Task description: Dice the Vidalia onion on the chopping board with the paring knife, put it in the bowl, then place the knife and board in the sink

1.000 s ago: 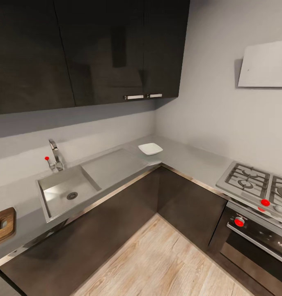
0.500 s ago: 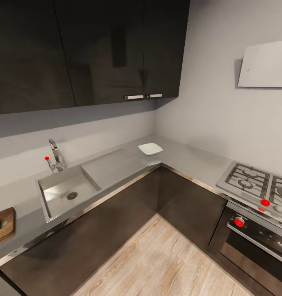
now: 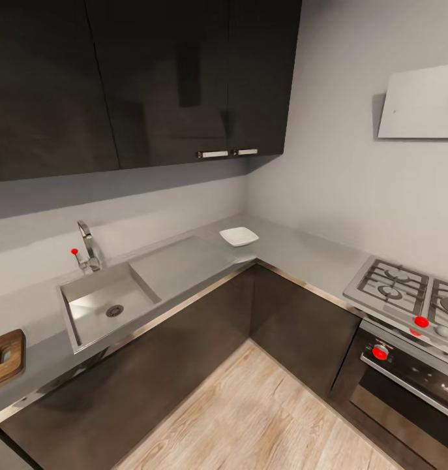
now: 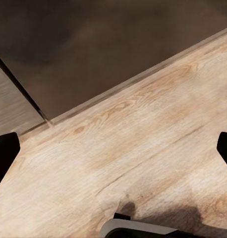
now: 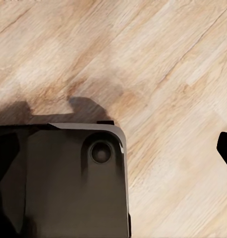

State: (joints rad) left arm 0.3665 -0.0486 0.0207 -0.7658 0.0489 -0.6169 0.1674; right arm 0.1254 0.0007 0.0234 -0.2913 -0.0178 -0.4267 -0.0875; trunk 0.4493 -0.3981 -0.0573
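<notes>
From the head camera I see an L-shaped glossy grey countertop over dark cabinets, and neither of my grippers is anywhere near it. The left gripper hangs above the pale wood-grain floor, its two dark fingertips spread wide to opposite edges of its wrist view, nothing between them. Of the right gripper I see two dark fingertips at opposite edges of its wrist view, so its jaws stand wide open; under it lie the same floor planks and a dark, rounded-corner piece of the robot's base. The one sink is a rectangular grey steel basin with a round drain, its long axis running along the counter, a smooth drainboard on the corner side and a chrome tap with a small red knob behind it. One shallow white square bowl with rounded corners sits on the counter past the drainboard, well apart from the basin. One dark brown wooden chopping board lies on the far side of the sink from the bowl, cut off by the picture's edge; it has a handle hole cut through it. There is no onion in the basin. To the other side is a gas hob with two red knobs.
</notes>
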